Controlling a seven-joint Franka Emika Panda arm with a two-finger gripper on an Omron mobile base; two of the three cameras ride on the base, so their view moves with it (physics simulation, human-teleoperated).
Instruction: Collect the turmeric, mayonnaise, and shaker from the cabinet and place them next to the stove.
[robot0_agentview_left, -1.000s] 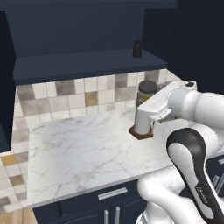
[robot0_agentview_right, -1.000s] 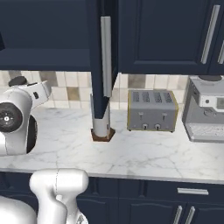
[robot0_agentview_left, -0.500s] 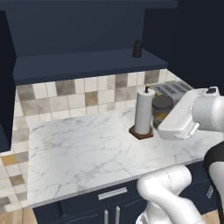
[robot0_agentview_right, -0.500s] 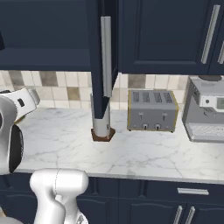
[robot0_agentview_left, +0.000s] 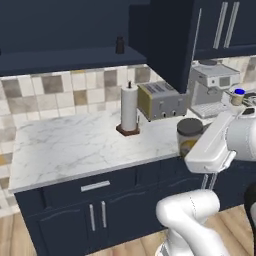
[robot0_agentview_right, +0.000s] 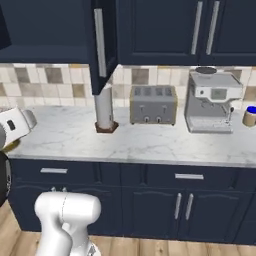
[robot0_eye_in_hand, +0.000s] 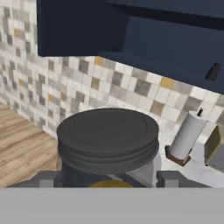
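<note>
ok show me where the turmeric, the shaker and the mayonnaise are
turmeric (robot0_agentview_left: 190, 131): left base view, on its dark lid, in the gripper.
shaker (robot0_agentview_left: 120, 45): left base view, on its black body, on the cabinet shelf.
mayonnaise (robot0_agentview_right: 249, 116): right base view, on the jar below the blue lid, right of the coffee machine.

On the white marbled stone counter a white paper-towel roll on a brown base stands left of the silver four-slot toaster, the steel espresso machine further right, and a slim black shaker on the open navy wall cabinet's shelf above.
</note>
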